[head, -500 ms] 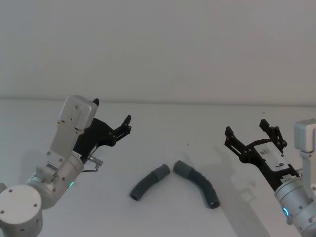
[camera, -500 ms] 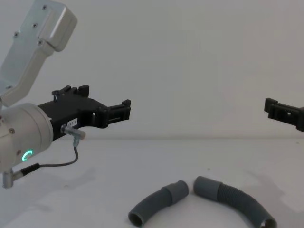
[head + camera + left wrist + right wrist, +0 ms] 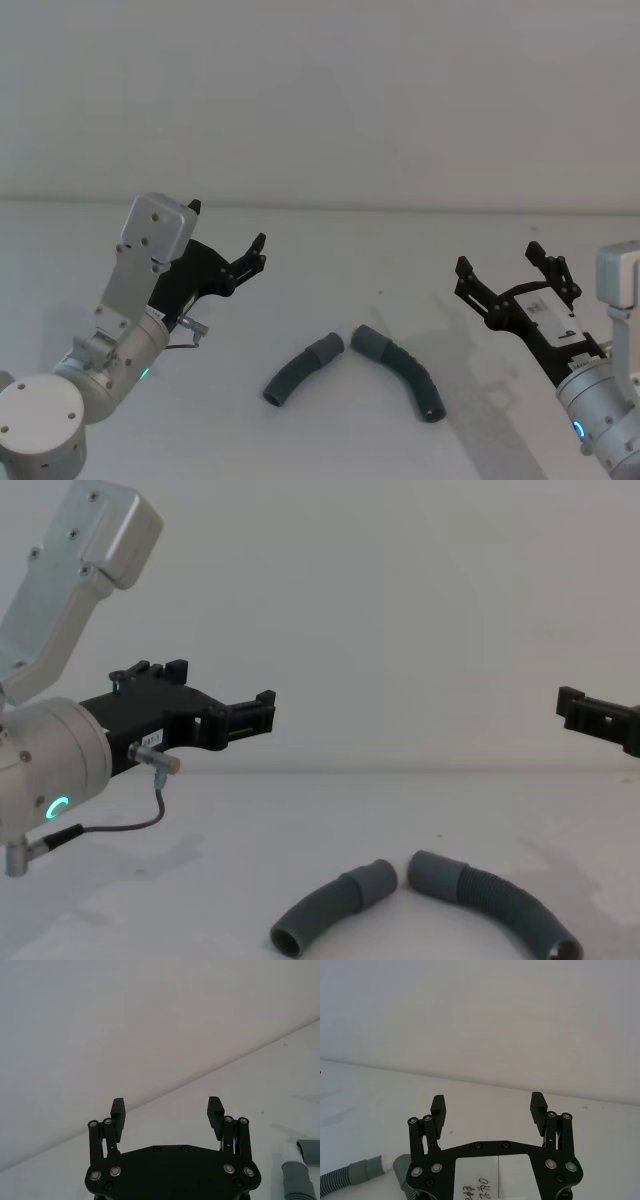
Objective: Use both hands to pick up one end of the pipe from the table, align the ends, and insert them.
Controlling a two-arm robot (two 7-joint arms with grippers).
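The left gripper (image 3: pixel 227 226) and right gripper (image 3: pixel 498 258) hang wide open, empty. The short hose (image 3: pixel 296 372) and long hose (image 3: pixel 405 370) lie on the table (image 3: pixel 380 260) below and between them, cuffs (image 3: pixel 328 347) almost touching. A grip on a ribbed bend could let a hose twist, misaligning the cuffs.

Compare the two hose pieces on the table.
The left hose piece is shorter and slimmer; the right hose piece is longer and thicker. The left cuff is narrower than the right cuff. The left piece bends away toward the robot's left, the right piece toward its right. Both are dark grey, curved, and lie on the white table, cuffs facing each other with a small gap.
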